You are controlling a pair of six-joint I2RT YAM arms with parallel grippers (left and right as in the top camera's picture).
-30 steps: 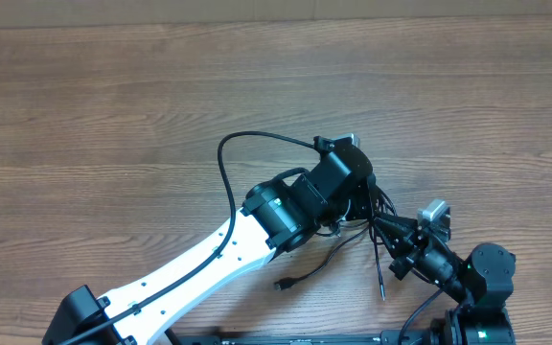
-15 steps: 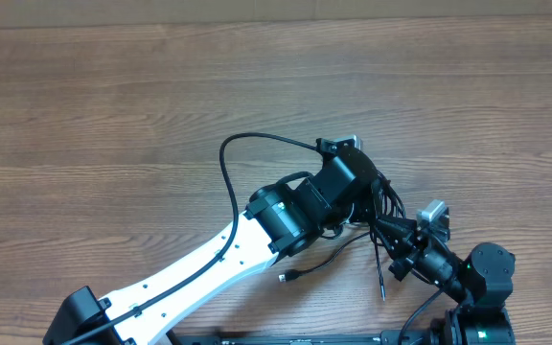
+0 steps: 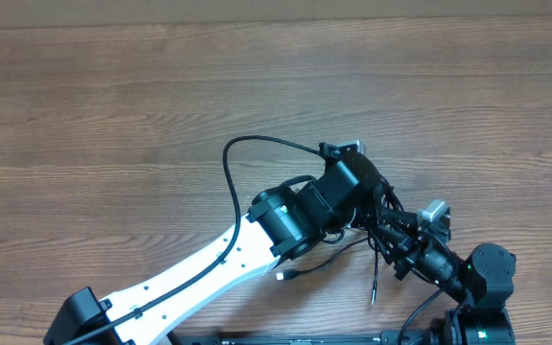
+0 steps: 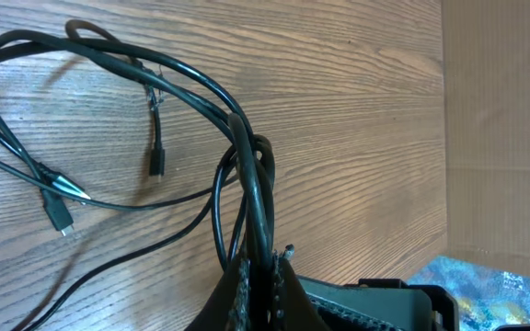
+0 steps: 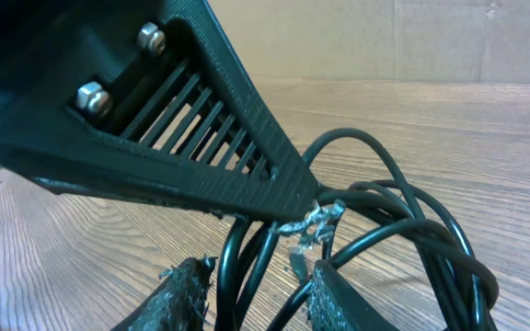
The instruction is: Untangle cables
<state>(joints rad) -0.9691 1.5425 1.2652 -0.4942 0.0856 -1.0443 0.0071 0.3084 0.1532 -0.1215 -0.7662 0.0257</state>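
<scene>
**Left claw clamped on the cable bundle, right claw apart**

Left gripper [image 4: 260, 276] sits at the bottom centre of its wrist view, with its two fingers pressed together on the cables [image 4: 253, 188]. The black cords rise from this grip as one tight bundle. Then they spread toward the upper left of the frame, over the wooden table [image 4: 357, 110]. One small plug [image 4: 156, 164] hangs there above the wood, and a second plug [image 4: 60, 213] hangs lower left. In the right wrist view, the right gripper [image 5: 258, 271] has its fingers apart at the bottom edge, and several cords pass between them. From overhead, the tangle lies in the lower right of the frame, between both grippers.
</scene>
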